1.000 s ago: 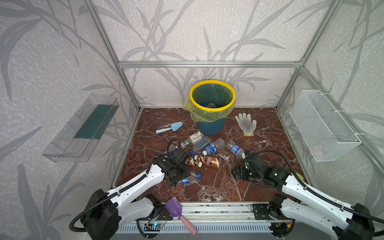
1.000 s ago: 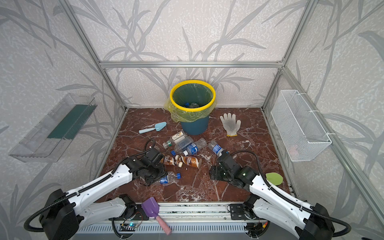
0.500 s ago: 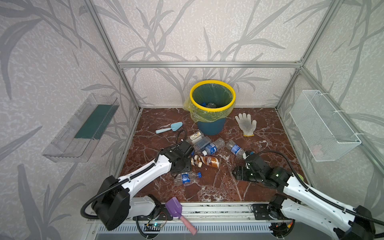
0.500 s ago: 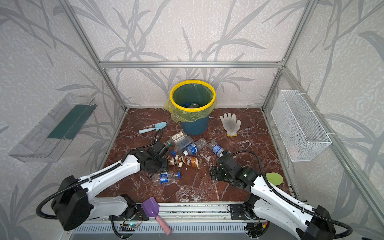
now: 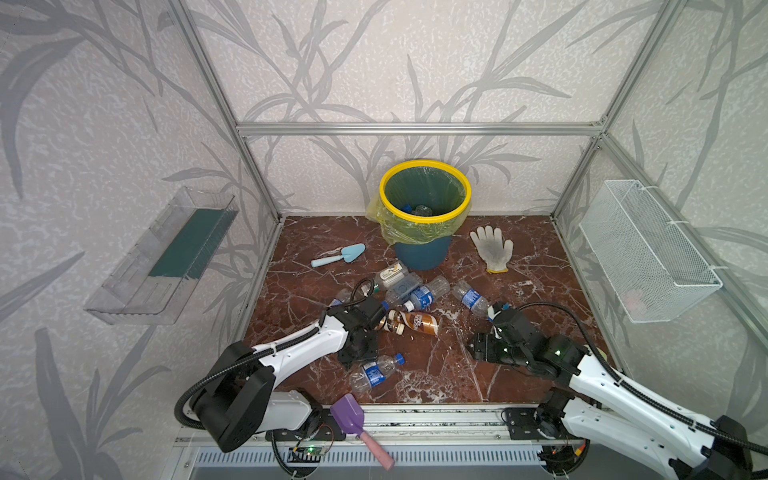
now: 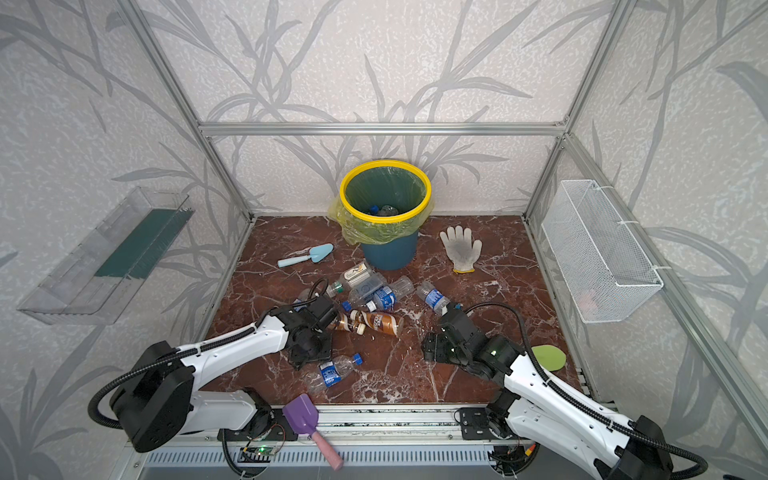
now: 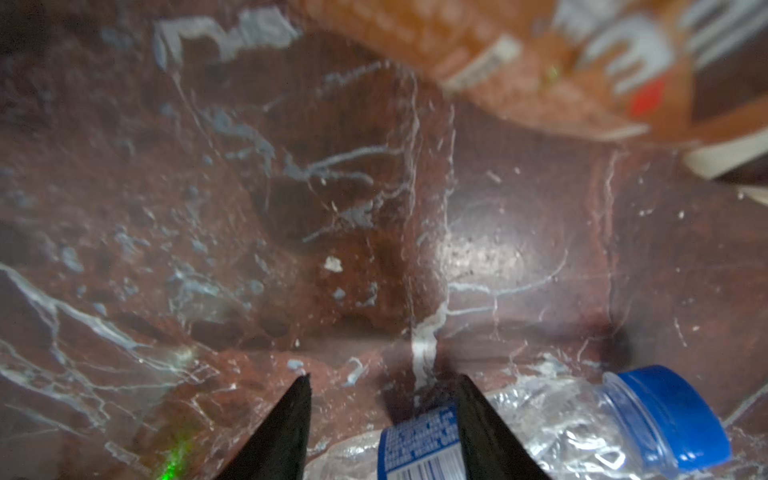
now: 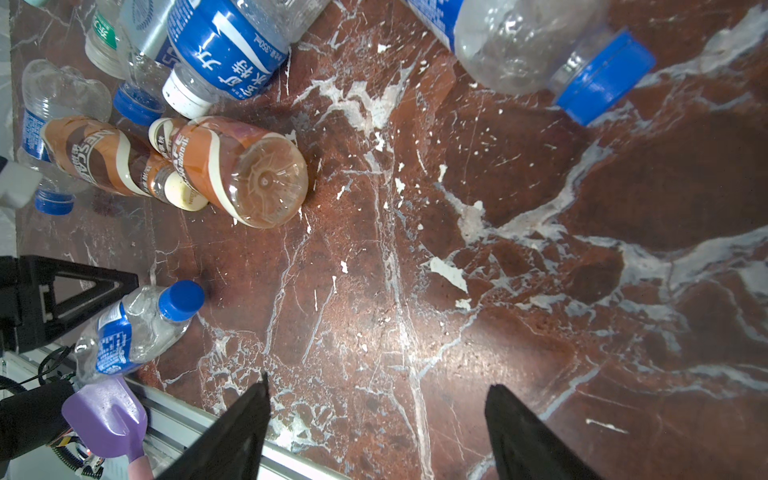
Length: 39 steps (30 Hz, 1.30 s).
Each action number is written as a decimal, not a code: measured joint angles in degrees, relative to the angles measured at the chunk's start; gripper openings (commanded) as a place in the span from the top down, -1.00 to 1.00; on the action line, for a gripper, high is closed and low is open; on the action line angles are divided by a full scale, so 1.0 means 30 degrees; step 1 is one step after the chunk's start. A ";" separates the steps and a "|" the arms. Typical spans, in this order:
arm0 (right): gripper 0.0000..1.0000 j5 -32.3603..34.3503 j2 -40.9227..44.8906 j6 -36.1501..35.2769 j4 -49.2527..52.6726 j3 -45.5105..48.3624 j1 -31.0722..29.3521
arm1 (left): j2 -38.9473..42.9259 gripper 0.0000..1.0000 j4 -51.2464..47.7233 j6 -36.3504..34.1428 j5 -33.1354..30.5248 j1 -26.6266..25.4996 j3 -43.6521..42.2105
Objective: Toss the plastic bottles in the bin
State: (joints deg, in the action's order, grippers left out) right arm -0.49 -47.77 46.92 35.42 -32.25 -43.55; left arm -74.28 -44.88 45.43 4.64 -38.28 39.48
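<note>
On the red marble bench, I judge the clean-up well short of done. A few plastic bottles show at the bottom of the bin, which stands at the far edge against the back wall, its yellow rim and liner bag over a blue body. Some eight more lie on their sides on the marble, all yet to go in.

Most sit in a loose heap just in front of the bin. They are clear with blue labels and caps, and one has a green cap and a pale label. A brown-swirled pair lies at the heap's near edge, and one blue-labelled bottle lies a little to the right of the rest.

The lone bottle rests apart from the heap, near the front rail and well away from the bin. It is clear, crumpled, blue-capped and lying flat.

My left jaws point down right beside it. In the left wrist view they stand part open with the bottle's label between them. One jaw crosses the bottle's blue label, and nothing is clamped.

My right jaws hang wide apart and empty, low over bare marble to the right of the heap.
</note>
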 measured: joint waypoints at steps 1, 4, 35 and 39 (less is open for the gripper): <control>-0.64 0.0000 -0.0058 0.0007 -0.0007 0.0029 0.0000 | 0.0408 -0.14 -0.0080 0.0262 0.0153 -0.0146 -0.0007; -0.64 0.0000 -0.0197 0.0007 -0.0015 0.0117 0.0000 | 0.1574 -0.28 -0.0131 0.0816 0.0525 -0.0546 0.0000; -0.67 0.0022 -0.0146 0.0080 0.0175 0.0131 -0.0022 | -0.2251 -0.94 -0.2317 -0.2069 -0.0583 -0.4838 0.2237; -0.67 0.0036 -0.0146 0.0087 0.0219 0.0131 -0.0058 | -0.3417 -0.82 -0.2565 -0.1778 -0.1107 -0.4845 0.2433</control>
State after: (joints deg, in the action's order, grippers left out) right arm -0.38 -48.21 47.18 36.07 -31.86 -43.72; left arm -84.53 -52.58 40.10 1.32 -52.82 46.78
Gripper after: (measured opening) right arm 0.835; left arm 0.939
